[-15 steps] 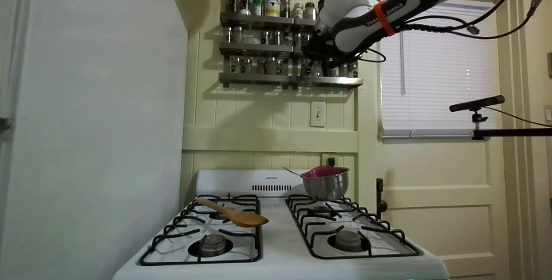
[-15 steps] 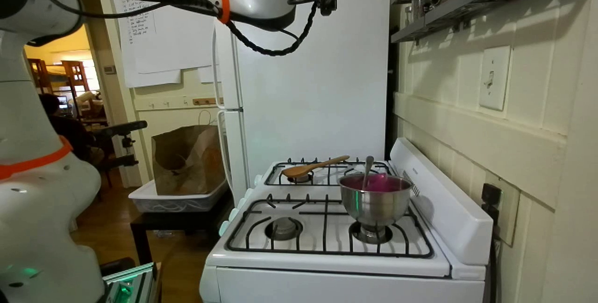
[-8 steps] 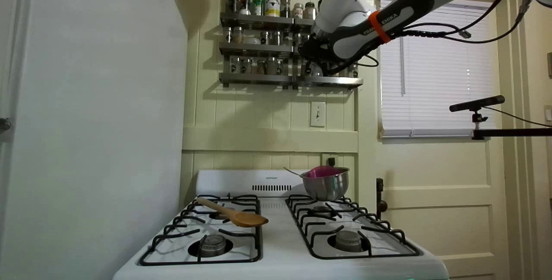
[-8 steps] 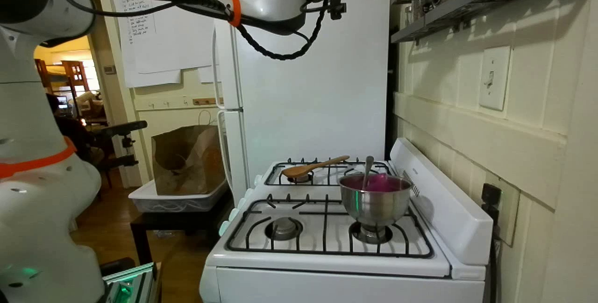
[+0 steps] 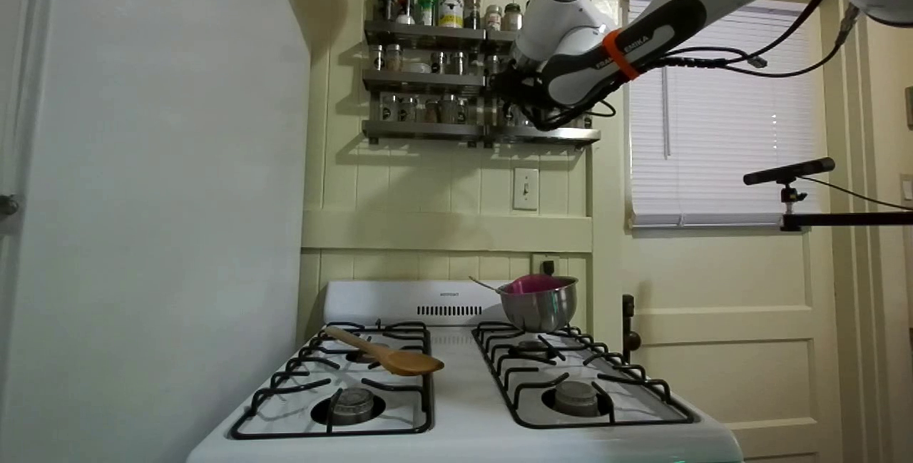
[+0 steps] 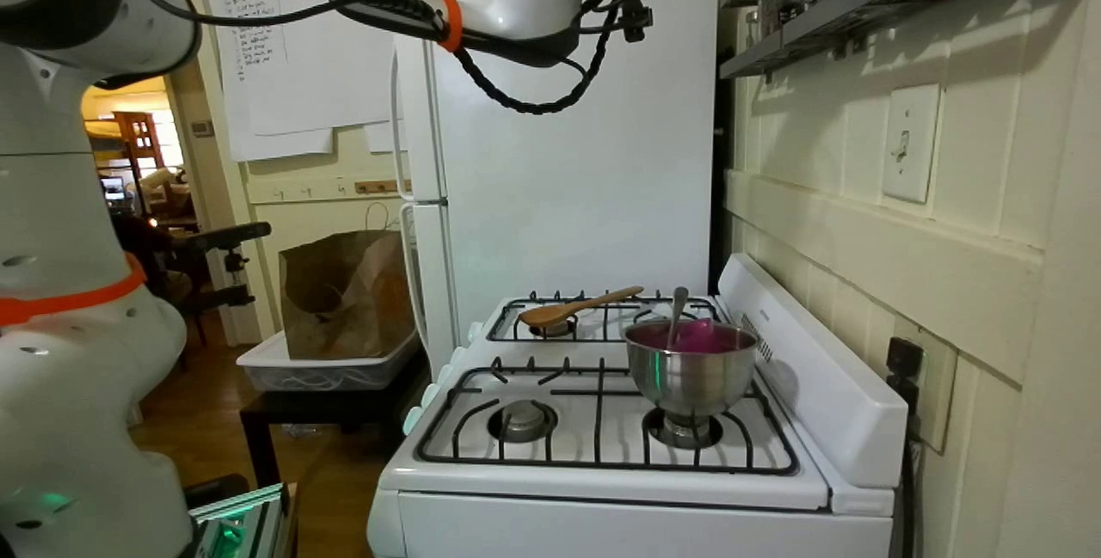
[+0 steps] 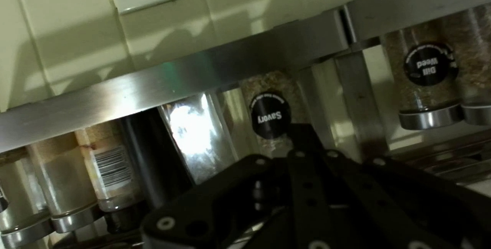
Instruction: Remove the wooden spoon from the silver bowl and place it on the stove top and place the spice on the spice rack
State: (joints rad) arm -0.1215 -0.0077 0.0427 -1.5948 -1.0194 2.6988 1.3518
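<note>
The wooden spoon (image 5: 403,362) shows in both exterior views: it lies across the black grate (image 5: 431,409) on the fridge (image 6: 576,180) side of the stove top (image 5: 453,395), its broad head toward the front and its handle toward the back. The silver bowl (image 6: 692,382) stands at the rear of the second grate (image 6: 599,420), near the backguard (image 6: 808,369), with a pink item (image 6: 698,337) inside and a metal handle (image 6: 678,309) leaning out over its rim. On the wall above is the spice rack (image 5: 424,130), lined with small jars (image 5: 449,108); the robot arm (image 5: 663,28) reaches in front of its right-hand section. In the wrist view, which stands upside down, the fingers (image 7: 305,137) are pressed together, their tips over the edge of a jar labelled Savory (image 7: 274,82); whether they touch it I cannot tell. Beside that jar are a shiny container (image 7: 191,130) and a dark one (image 7: 153,157). Past a joint in the shelf front stands a jar labelled Dill Weed (image 7: 422,95).
</note>
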